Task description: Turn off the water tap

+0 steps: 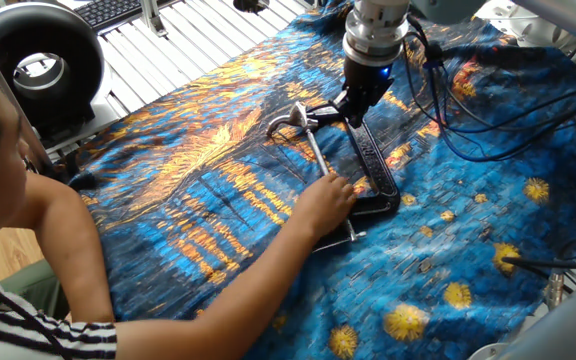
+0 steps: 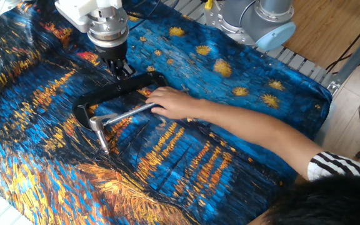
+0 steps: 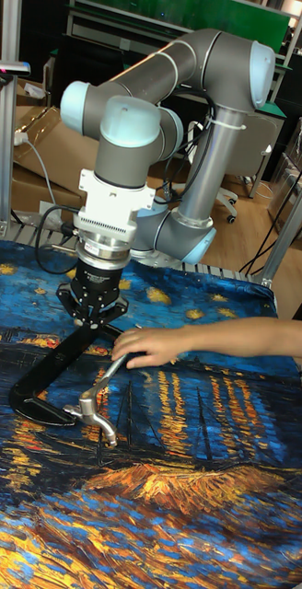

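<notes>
The water tap (image 1: 290, 120) is a small shiny silver faucet held at the jaw end of a black C-clamp (image 1: 373, 165) lying on the cloth. It also shows as the tap (image 2: 99, 128) and the tap (image 3: 94, 411), spout curving down. My gripper (image 1: 353, 112) hangs over the clamp's frame, a short way from the tap, touching neither as far as I can see. Its fingers (image 2: 121, 69) look drawn together with nothing between them. In the tall view the gripper (image 3: 96, 317) sits just above the black clamp (image 3: 50, 363).
A person's hand (image 1: 328, 195) rests on the clamp's silver screw rod (image 2: 130, 112), the arm (image 3: 243, 336) reaching across the blue-and-orange cloth (image 1: 448, 250). Black cables (image 1: 488, 120) trail beside my arm. A round black device (image 1: 38, 60) stands past the cloth's edge.
</notes>
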Tool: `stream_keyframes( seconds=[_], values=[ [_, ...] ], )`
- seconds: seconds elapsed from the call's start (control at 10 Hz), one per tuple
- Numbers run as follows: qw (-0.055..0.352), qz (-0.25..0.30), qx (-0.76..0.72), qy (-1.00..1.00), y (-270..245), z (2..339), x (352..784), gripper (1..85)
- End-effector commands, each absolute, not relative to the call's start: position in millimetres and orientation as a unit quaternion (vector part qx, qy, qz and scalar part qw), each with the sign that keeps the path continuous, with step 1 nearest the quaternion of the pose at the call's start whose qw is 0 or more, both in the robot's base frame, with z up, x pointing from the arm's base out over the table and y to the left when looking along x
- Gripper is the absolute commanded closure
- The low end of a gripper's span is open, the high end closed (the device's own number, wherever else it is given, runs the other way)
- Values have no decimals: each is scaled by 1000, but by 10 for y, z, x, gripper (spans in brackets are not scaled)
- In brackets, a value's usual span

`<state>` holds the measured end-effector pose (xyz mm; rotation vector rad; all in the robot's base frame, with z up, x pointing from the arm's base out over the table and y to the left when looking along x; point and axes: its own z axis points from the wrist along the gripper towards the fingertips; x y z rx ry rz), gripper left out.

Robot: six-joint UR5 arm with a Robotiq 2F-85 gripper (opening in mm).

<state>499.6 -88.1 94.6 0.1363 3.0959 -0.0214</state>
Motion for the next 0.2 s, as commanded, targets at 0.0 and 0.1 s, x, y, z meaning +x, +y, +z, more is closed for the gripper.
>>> stream_keyframes(
  seconds=[0.0, 0.1],
  values=[
    [23, -4, 43, 999, -865, 946, 5019, 843],
    [23, -5, 42, 999, -866, 946, 5019, 843]
  ],
)
